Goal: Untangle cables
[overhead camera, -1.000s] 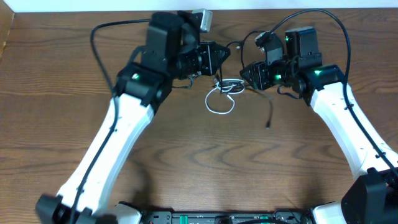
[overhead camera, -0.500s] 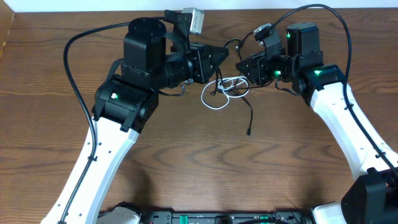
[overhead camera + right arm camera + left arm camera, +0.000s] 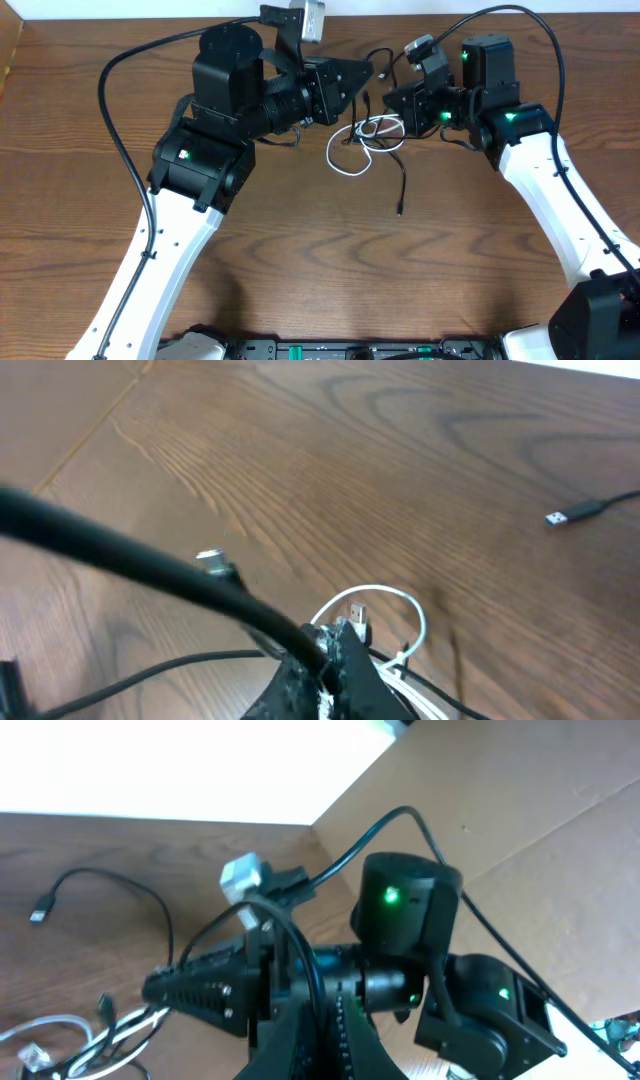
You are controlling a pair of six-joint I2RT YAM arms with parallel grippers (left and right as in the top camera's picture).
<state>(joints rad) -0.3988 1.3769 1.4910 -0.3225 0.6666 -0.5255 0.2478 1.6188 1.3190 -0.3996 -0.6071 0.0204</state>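
The thin white cable (image 3: pixel 348 158) hangs in small loops above the table between my two grippers, and its loop (image 3: pixel 402 600) shows just past the right fingertips. The thin black cable (image 3: pixel 402 185) runs through the loops, one plug end hanging toward the front. My left gripper (image 3: pixel 366 70) is shut with a black cable strand (image 3: pixel 300 960) running into its fingers (image 3: pixel 375 1050). My right gripper (image 3: pixel 390 102) is shut on the black cable (image 3: pixel 150 565), with white strands touching its tip. The right gripper (image 3: pixel 160 988) also shows in the left wrist view, beside the white cable (image 3: pixel 70 1040).
A black plug end (image 3: pixel 562 517) hangs loose above the wood, and another (image 3: pixel 40 910) lies near the back wall. A thicker black arm wire (image 3: pixel 120 80) arcs over the left side. The table's back edge (image 3: pixel 560 12) runs close behind both grippers.
The right gripper has closed from half open to shut at the cable loops. The left arm rose and shifted slightly. The black cable's loose end slid left.
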